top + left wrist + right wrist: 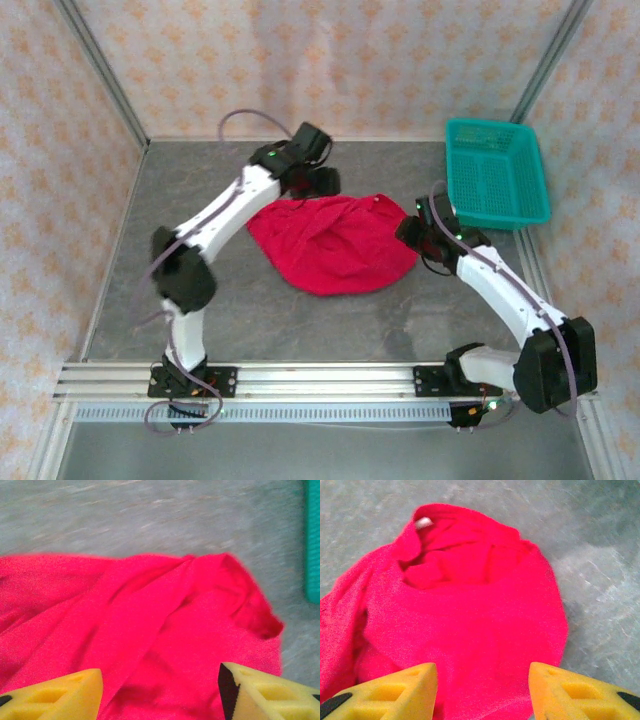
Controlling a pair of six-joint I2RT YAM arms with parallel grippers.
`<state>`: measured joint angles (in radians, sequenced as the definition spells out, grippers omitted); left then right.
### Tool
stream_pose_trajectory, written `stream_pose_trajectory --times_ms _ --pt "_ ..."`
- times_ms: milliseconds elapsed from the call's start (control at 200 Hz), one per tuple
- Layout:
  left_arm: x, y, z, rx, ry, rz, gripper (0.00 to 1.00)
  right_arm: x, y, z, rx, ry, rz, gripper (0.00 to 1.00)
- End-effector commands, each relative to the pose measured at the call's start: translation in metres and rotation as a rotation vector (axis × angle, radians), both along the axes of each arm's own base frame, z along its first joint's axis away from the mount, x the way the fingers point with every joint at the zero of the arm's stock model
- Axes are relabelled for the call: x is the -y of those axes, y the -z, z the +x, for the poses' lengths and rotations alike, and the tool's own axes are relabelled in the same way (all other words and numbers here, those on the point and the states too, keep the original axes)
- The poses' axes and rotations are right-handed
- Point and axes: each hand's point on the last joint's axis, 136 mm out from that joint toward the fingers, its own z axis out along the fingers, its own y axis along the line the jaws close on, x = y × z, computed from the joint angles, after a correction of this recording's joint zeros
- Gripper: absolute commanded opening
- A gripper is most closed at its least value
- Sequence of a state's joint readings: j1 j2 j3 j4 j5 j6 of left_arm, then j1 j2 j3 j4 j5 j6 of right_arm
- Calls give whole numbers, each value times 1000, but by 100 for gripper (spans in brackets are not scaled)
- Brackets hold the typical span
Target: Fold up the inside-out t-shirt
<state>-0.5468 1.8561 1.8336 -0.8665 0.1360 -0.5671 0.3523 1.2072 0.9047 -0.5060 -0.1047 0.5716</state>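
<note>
Yellow jaws of left gripper [160,695] stood wide, nothing held, red cloth just under them. Jaws of right gripper [482,695] stood wide too, empty. Bunched inside-out t-shirt [335,245] lay on grey surface [300,325] between both arms, likely so each could reach one side. Right wrist view showed white label [424,523] at neck; from top, too small to tell. Top view showed whole teal basket [495,175] beside shirt, not touching.
</note>
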Motion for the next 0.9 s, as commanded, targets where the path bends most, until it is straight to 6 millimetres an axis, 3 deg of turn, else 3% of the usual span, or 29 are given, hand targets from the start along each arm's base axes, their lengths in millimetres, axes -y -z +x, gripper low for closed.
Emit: stream_pose_trajectory --times_ms 0,110,200,345,465,530,560,605,661,706,896 --pt "-44 12 -27 43 -52 89 62 -17 -12 7 23 -81 -79 53" --pt "-41 51 -50 -28 -61 22 62 -49 6 30 -37 -170 -51 54" --pt "-35 77 -58 -74 -59 4 63 -71 22 47 -95 -235 -63 55" --pt "-21 100 -48 -104 -50 13 66 -106 41 66 -152 -321 -119 59" --pt "-14 120 -32 -127 -64 47 65 -120 62 77 -201 -322 -159 60" --pt "-13 129 -25 -146 -75 78 52 -122 73 82 -227 -307 -165 53" --pt "-14 130 -23 -148 -80 92 37 -123 75 83 -234 -306 -171 44" --pt "-17 125 -21 -145 -89 111 16 -122 74 83 -233 -309 -177 26" --pt "-24 115 -19 -149 -92 139 0 -119 65 85 -213 -309 -184 8" --pt "-35 107 -18 -149 -97 175 0 -118 51 85 -193 -318 -184 0" --pt "-97 35 -11 -62 -203 111 0 -90 -25 82 -76 -315 -177 0"
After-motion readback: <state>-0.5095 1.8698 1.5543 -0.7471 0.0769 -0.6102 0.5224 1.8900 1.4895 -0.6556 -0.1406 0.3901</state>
